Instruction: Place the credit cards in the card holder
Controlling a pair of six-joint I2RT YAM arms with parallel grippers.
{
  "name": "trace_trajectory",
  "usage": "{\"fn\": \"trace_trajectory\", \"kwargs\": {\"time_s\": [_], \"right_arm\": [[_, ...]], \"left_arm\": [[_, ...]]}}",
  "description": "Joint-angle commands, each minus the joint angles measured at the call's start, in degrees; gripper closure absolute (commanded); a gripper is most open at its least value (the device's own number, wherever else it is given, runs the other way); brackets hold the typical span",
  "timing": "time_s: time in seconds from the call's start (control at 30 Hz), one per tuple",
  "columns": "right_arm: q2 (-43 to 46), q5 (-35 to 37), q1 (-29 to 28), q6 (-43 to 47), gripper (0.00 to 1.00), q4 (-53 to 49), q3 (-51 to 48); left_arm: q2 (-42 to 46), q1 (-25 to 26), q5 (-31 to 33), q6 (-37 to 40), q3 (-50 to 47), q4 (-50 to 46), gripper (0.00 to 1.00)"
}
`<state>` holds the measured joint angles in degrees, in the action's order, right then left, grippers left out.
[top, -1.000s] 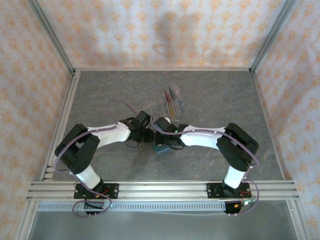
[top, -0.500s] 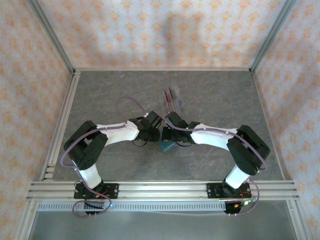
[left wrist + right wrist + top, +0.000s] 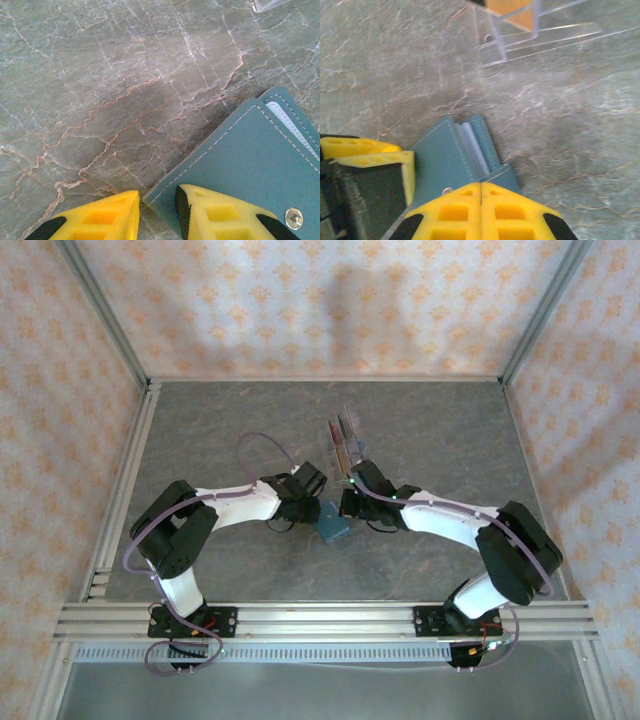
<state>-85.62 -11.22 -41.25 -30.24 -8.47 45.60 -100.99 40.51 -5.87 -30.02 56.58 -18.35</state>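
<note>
The card holder (image 3: 250, 165) lies on the counter (image 3: 100, 75) between the two pincers, its flaps fanned a little so a paler pocket edge shows. The left pincer (image 3: 157, 197) is released partway: one finger sits over the holder by the snap, the other beside it, with the holder's corner in the gap. The right pincer (image 3: 481, 192) is clenched on nothing I can see, its tips over the holder's near corner.

The credit cards (image 3: 345, 445) stand on edge in a clear rack (image 3: 540, 37) just ahead of the right pincer. They look thin, stiff and slick, so they are best pinched across the flat faces at the top edge. The holder looks light and soft and is likely to slide, so it should be pinned down or gripped by a flap edge.
</note>
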Motion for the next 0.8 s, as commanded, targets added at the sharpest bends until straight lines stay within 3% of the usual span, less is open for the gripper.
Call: {"fn": "trace_trajectory", "kwargs": {"time_s": [0.0, 0.13, 0.37, 0.5, 0.57, 0.67, 0.77], "right_arm": [[1.6, 7.8, 0.7, -1.3, 0.99, -2.8, -2.9], [3.5, 14.5, 0.6, -4.2, 0.92, -1.2, -6.4], [7.8, 25.5, -1.1, -5.7, 0.65, -3.7, -7.7], [11.9, 31.8, -6.9, -3.0, 0.65, -8.1, -3.9], [12.5, 27.3, -8.6, -0.9, 0.71, -7.2, -2.2], [9.6, 14.6, -8.6, 0.0, 0.79, -3.3, -0.3], [4.3, 4.5, -8.7, 0.6, 0.76, -0.1, 2.1]], "left_arm": [[-3.9, 0.2, -1.3, 1.5, -3.0, -2.0, 0.71], [-3.3, 0.3, -3.6, 1.8, -3.6, -0.2, 0.71], [-2.4, 0.3, -5.8, 2.0, -4.3, 1.6, 0.72], [-2.2, 0.3, -6.2, 2.0, -4.3, 1.8, 0.71], [-2.3, 0.3, -6.4, 2.0, -4.3, 1.9, 0.71], [-2.5, 0.3, -6.4, 2.0, -4.1, 1.8, 0.72], [-2.4, 0.2, -6.2, 2.0, -4.1, 1.6, 0.72]]}}
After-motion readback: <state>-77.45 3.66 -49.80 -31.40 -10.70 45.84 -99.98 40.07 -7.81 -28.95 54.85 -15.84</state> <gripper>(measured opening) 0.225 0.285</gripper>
